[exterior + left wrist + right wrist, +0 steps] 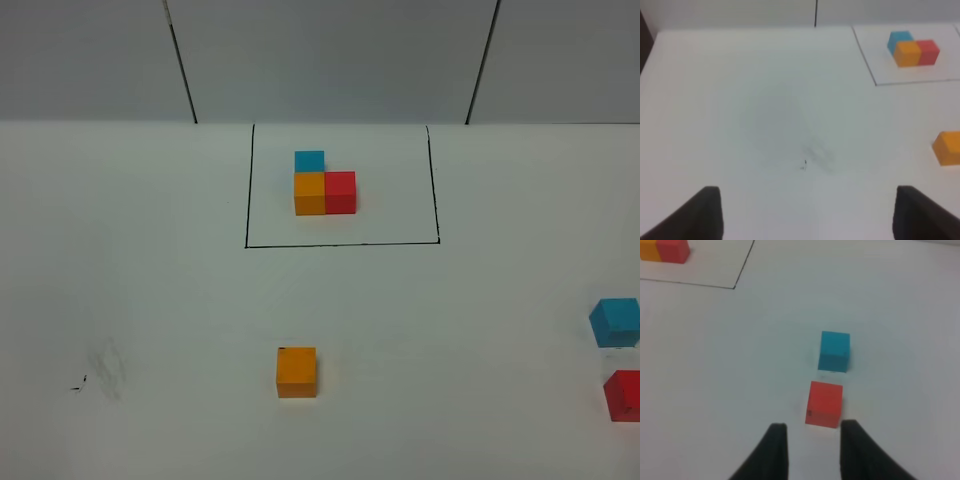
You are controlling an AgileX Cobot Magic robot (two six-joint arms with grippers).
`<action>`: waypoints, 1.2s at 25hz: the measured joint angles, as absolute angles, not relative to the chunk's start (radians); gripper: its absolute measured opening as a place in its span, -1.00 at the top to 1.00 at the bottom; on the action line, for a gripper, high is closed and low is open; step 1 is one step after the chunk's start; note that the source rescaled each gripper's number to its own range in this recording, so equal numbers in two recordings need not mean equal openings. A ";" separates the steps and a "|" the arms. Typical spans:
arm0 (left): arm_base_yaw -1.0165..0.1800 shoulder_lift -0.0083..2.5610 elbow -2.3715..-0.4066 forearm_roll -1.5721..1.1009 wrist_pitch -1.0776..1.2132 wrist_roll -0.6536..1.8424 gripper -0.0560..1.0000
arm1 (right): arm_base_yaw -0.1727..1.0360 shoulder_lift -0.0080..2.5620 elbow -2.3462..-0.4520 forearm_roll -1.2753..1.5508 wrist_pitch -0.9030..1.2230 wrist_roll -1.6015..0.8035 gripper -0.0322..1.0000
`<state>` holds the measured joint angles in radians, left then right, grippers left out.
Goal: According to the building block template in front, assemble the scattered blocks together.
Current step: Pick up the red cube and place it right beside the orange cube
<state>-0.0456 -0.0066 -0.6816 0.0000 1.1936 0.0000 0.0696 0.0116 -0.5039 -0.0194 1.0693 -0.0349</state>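
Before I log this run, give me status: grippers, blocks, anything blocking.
Left gripper open, empty. Right gripper open, fingers just short of red block. Orange block, blue block loose, apart; template intact. No obstruction seen.

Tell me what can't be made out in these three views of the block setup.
1. Exterior high: the loose red block is cut off by the right edge.
2. Left wrist: the loose orange block is cut by the frame edge.
3. Right wrist: the template shows only part of its orange and red cubes; the frame edge hides the rest.
4. Exterior high: the dark mark is too small to identify.
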 joint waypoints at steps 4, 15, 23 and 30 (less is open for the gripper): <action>-0.046 -0.007 -0.575 0.000 1.129 -0.016 -0.11 | 0.070 0.012 -0.504 -0.019 1.069 -0.035 0.94; -0.046 -0.007 -0.508 0.000 1.086 -0.033 -0.11 | 0.070 0.012 -0.504 -0.019 1.069 -0.035 0.94; -0.046 -0.007 -0.508 0.000 1.084 -0.033 -0.11 | 0.070 0.012 -0.504 -0.019 1.069 -0.035 0.94; -0.046 -0.007 -0.506 0.000 1.084 -0.033 -0.11 | 0.070 0.012 -0.504 -0.019 1.069 -0.035 0.94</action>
